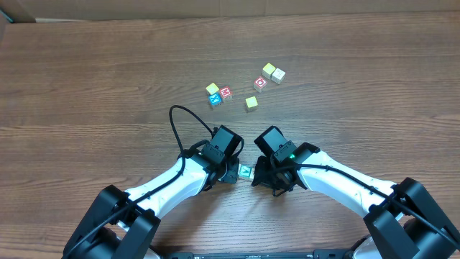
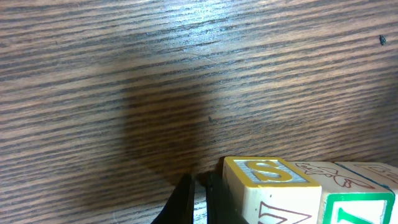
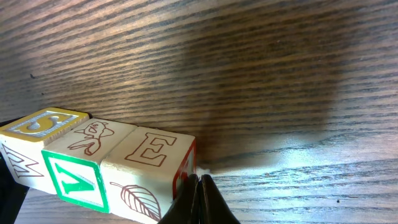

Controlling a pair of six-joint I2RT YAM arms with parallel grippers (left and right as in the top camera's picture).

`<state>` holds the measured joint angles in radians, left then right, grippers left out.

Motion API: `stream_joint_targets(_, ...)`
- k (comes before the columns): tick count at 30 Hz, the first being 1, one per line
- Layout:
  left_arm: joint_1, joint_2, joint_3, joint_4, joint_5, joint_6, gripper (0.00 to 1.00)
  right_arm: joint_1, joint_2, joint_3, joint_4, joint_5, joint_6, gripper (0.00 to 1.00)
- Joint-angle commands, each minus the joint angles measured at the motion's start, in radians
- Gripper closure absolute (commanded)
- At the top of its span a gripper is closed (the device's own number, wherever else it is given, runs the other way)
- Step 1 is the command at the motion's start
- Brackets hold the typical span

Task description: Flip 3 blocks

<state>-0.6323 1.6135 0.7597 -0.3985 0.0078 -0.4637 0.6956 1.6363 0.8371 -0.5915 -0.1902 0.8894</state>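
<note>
Blocks: three stand in a tight row, lower left of the right wrist view. Your left gripper and right gripper are clenched, holding nothing, one at each end of the row. Press both ends evenly and turn the row as one; uneven pressure would likely buckle it.

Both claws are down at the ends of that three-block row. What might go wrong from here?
The left claw and right claw are both shut, one by the S block, one by the E block; pushing inward could pop the middle block out.
A shut claw may slide a block along the table instead of tipping it.
The claws sit very close together; they could collide.
</note>
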Motion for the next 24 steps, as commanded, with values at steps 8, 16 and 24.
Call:
stream_joint_targets(8,-0.023,0.036,0.009,0.013,0.177,0.024,0.96,0.095,-0.016,0.017,0.077,-0.063,0.06,0.96)
stream_joint_targets(16,-0.023,0.036,0.009,0.007,0.177,0.057,0.96,0.108,-0.017,0.017,0.09,-0.038,0.084,0.96)
stream_joint_targets(24,-0.023,0.036,0.009,0.008,0.177,0.103,0.96,0.108,-0.016,0.017,0.089,-0.041,0.084,0.96)
